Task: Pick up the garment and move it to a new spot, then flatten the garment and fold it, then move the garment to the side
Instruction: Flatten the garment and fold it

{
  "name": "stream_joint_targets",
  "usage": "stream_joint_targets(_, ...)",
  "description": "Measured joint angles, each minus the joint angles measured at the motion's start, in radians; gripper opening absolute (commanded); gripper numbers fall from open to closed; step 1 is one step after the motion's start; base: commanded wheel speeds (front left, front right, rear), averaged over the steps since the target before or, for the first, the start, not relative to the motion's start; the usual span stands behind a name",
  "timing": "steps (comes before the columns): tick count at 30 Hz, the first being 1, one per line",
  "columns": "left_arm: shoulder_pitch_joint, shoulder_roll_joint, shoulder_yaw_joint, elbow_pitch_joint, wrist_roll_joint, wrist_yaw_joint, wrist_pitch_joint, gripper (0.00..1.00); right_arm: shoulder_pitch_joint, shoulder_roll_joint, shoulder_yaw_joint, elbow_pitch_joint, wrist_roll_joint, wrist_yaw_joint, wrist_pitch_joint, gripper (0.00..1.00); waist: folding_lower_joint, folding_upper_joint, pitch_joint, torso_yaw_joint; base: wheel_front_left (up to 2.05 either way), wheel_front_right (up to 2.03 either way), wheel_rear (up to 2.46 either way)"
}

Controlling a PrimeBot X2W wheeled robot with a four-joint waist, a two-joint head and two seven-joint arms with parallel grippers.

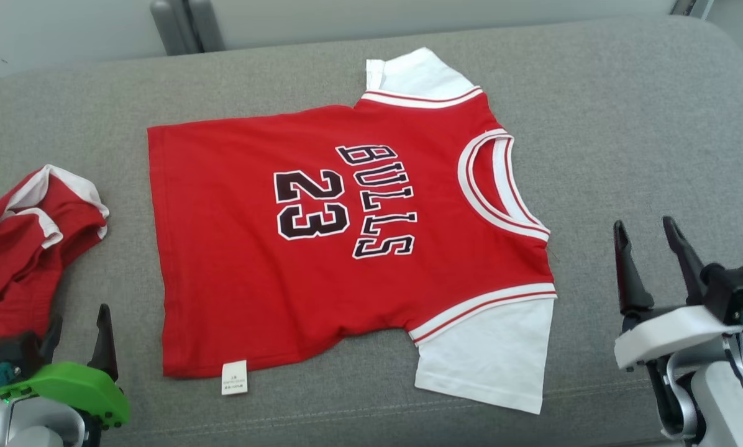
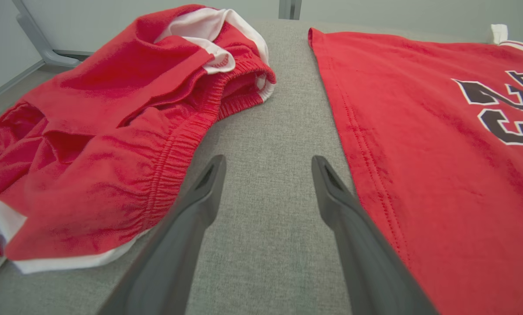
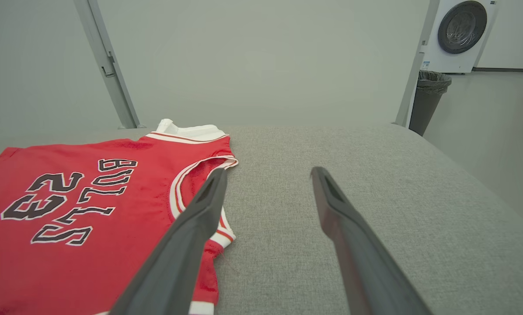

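Nearest the camera, the left gripper (image 1: 81, 315), capped in green plastic, and the right gripper (image 1: 643, 222), cased in white, are seen at the lower corners. Each has its two long, dark, tapered fingers spread wide, and nothing is held between them. Both are set over a grey padded surface (image 1: 626, 124) of coarse woven cloth with rounded edges.

Between them a red knitted shirt (image 1: 235, 273) is laid flat at the middle of the surface, its collar toward the robot's right and its hem toward the left. White short sleeves, striped trim and black "BULLS 23" lettering outlined in white are shown. A small white label (image 1: 234, 377) is turned out at the near hem corner. A crumpled pair of red shorts (image 1: 17, 248) with white edging is heaped at the left edge, apart from the shirt.

From the left wrist, the shorts' gathered elastic waistband and the shirt's double-stitched hem are made out. From the right wrist, the collar is partly covered by one finger. Beyond the surface a pale wall, a slanting metal post (image 3: 106, 65), a dark bin (image 3: 427, 100) and a white washing machine (image 3: 462, 33) with a round door are taken in.
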Motion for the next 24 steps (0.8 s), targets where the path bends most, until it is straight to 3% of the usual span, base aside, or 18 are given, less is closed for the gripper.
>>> stream_joint_targets(3, 0.074, -0.002, 0.026, -0.034, -0.002, 0.011, 0.000, 1.00, 0.064, 0.024, 0.004, -0.007, 0.001, -0.001, 0.000, 1.00, 0.0000, 0.0000, -0.043, 0.001, 0.00, 0.00, 0.00)
stream_joint_targets(12, 0.223, -0.026, 0.072, -0.183, 0.001, 0.039, 0.000, 1.00, 0.220, 0.014, -0.019, -0.048, -0.003, -0.010, 0.000, 1.00, -0.0001, 0.0000, -0.150, -0.005, 0.00, 0.00, 0.00)
stream_joint_targets(24, 0.325, -0.026, 0.096, -0.336, 0.035, 0.063, 0.000, 1.00, 0.292, 0.022, -0.027, -0.110, -0.021, -0.017, 0.000, 1.00, 0.0000, 0.0000, -0.165, -0.020, 0.00, 0.00, 0.00)
